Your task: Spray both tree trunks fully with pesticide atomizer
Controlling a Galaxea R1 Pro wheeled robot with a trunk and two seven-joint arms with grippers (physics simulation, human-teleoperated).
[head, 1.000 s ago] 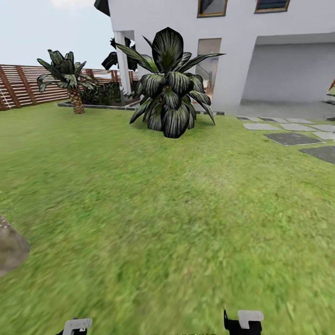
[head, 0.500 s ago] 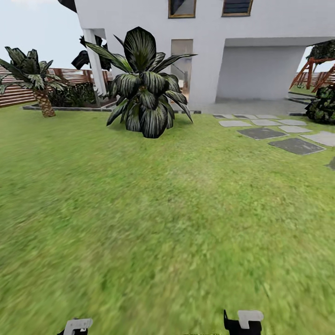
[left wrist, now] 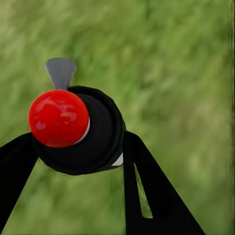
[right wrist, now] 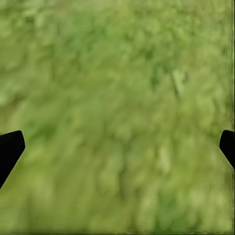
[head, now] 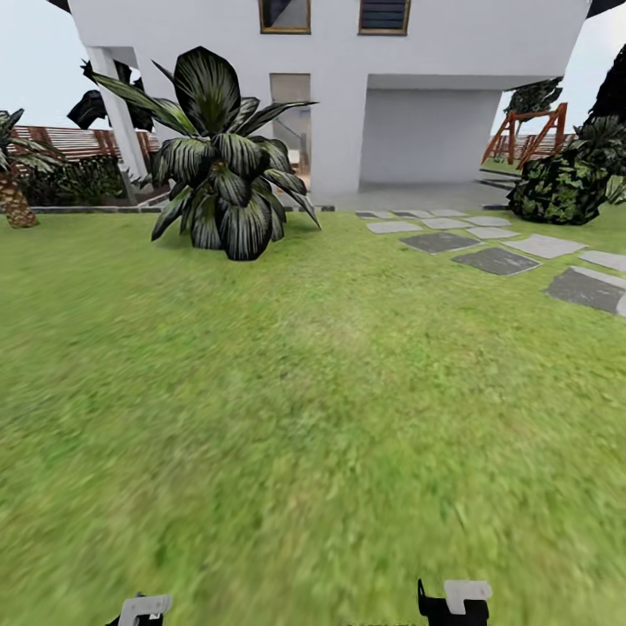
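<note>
From the head camera, I look across the lawn (head: 287, 391) of the garden toward a white house (head: 348, 96). A broad-leafed dark plant (head: 222, 174) stands on the grass near the house, and grey paving stones (head: 496, 259) run along the lawn's far right side. A dark shrub (head: 561, 187) sits beyond the stones, with a red-brown wooden frame (head: 530, 130) behind it. A short palm (head: 13, 178) stands at the lawn's far left edge, before a brown slatted fence (head: 69, 143). Parts of my left arm (head: 143, 609) and my right arm (head: 456, 602) show at the near edge of the grass.

At my left wrist, the left gripper (left wrist: 78, 161) is clamped on the pesticide atomizer (left wrist: 81, 132), a dark round body with a glossy red cap and a grey trigger tab, held between two black fingers (left wrist: 147, 196) above blurred grass.

At my right wrist, the right gripper (right wrist: 117, 147) is spread wide and holds nothing, its black fingertips (right wrist: 10, 149) at opposite sides, with grass between them.
</note>
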